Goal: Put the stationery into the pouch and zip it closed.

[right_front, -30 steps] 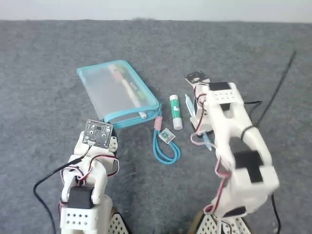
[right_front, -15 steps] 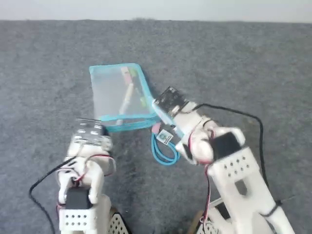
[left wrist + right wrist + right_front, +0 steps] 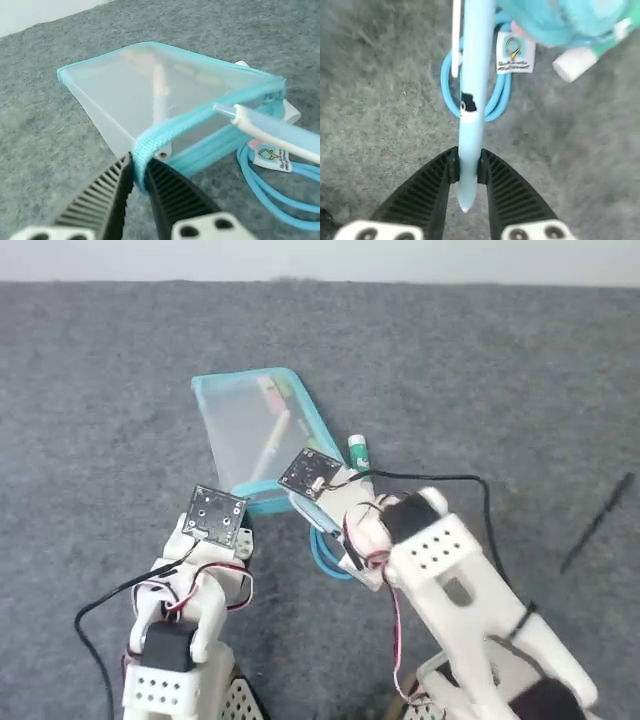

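The pouch [image 3: 150,95] lay on the grey bench [image 3: 480,370], mouth toward the arms, with a few pens [image 3: 275,428] showing through its clear side. The left gripper [image 3: 139,169] was pinched on the zip edge at the near corner, apparently to keep the mouth lifted and steady. The right gripper [image 3: 468,154] was clamped on a light blue pen [image 3: 471,75], whose far end sat right at the opening's rim. A glue stick [image 3: 357,451] lay just beside the pouch, not yet packed. The pouch's blue cord loop [image 3: 496,100] sprawled under the pen — something a low approach could snag.
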`<action>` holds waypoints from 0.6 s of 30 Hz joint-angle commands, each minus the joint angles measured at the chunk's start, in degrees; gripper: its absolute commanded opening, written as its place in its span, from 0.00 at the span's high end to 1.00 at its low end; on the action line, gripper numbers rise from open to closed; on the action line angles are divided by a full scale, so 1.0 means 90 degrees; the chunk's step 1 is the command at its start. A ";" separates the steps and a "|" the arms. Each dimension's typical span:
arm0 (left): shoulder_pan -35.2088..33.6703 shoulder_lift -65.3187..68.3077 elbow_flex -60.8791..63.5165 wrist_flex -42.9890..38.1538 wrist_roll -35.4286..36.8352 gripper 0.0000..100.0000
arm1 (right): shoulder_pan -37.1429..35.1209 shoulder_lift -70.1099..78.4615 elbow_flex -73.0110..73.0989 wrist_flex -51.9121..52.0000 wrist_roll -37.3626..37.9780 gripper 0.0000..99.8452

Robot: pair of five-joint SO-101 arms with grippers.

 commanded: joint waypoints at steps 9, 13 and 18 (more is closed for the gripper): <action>0.0000 -0.0156 -0.0269 -0.0088 -0.0068 0.99 | 0.0093 0.0913 -0.0752 0.0093 -0.0430 0.99; -0.0010 -0.0156 -0.0269 -0.0088 -0.0068 0.99 | 0.0151 0.0777 -0.0684 0.0210 -0.0234 0.99; -0.0010 -0.0156 -0.0278 -0.0088 -0.0068 0.99 | 0.0132 0.0357 -0.0303 0.0366 0.0303 0.99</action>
